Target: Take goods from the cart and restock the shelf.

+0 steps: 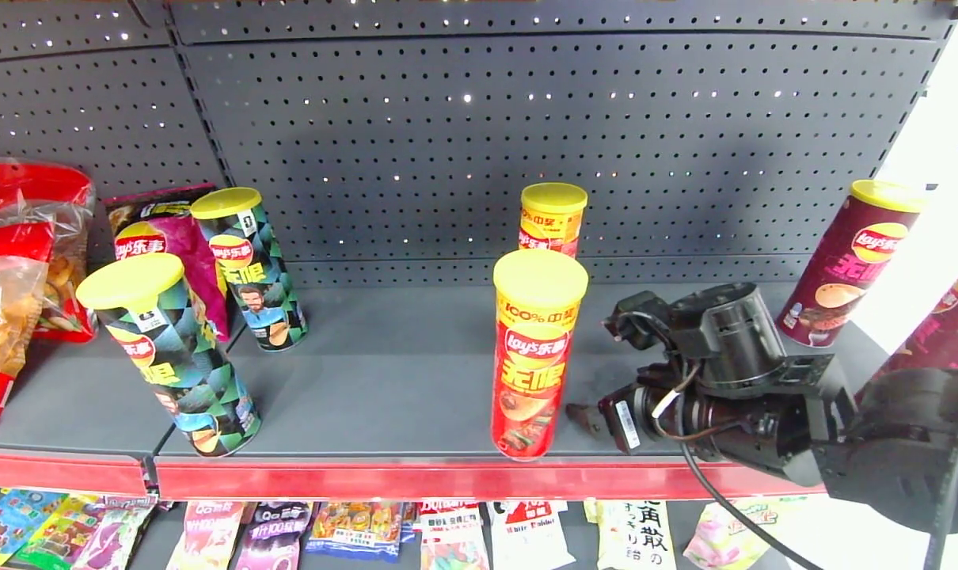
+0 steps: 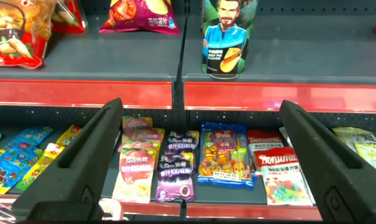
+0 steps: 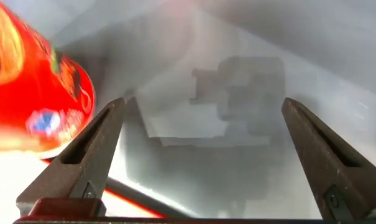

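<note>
On the grey shelf (image 1: 416,372), right at its red front edge: a red chip can (image 1: 536,364), upright, yellow lid on. Just beside it, toward the shelf's right end and low over the board: the right hand (image 3: 203,106), spread wide, gripping nothing, one finger (image 3: 91,155) close by the can's side, contact impossible to tell. Behind, near the back panel (image 1: 526,119): a second red can (image 1: 553,218), also upright. Toward the left end: a front green can (image 1: 174,364) at the edge, a rear green can (image 1: 249,265) farther back, and a purple bag (image 1: 170,237) leaning beside the rear one. At the right end: a maroon can (image 1: 851,261). Left hand (image 2: 200,104) likewise spread wide and empty, facing the candy packets (image 2: 175,168) one level below the red front edge.
</note>
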